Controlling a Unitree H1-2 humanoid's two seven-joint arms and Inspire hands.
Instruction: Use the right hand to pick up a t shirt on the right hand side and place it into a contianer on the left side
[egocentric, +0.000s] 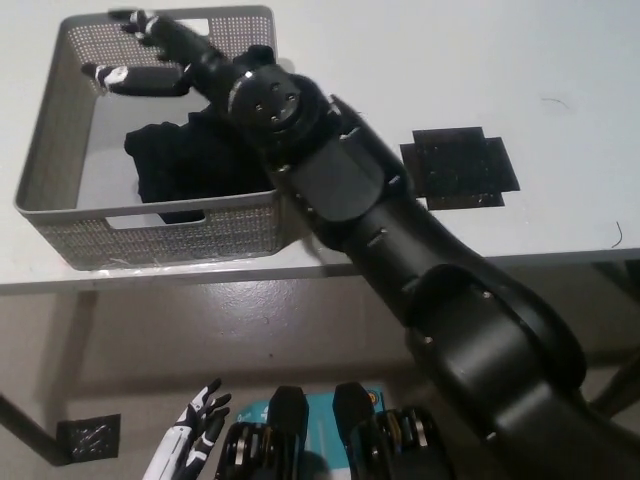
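A black t-shirt (190, 168) lies crumpled inside the grey mesh container (60, 110) at the table's left. My black right hand (150, 55) hovers over the container's far side, open with fingers spread and nothing in it. The black right arm stretches diagonally from the bottom right and covers part of the container's right wall. My white left hand (195, 430) rests low at the bottom left, below the table edge, fingers apart.
A black square mat (460, 168) lies on the white table (560, 80) to the right of the arm. The table's front edge runs across the middle of the view. A small dark tile (88, 435) sits on the floor at lower left.
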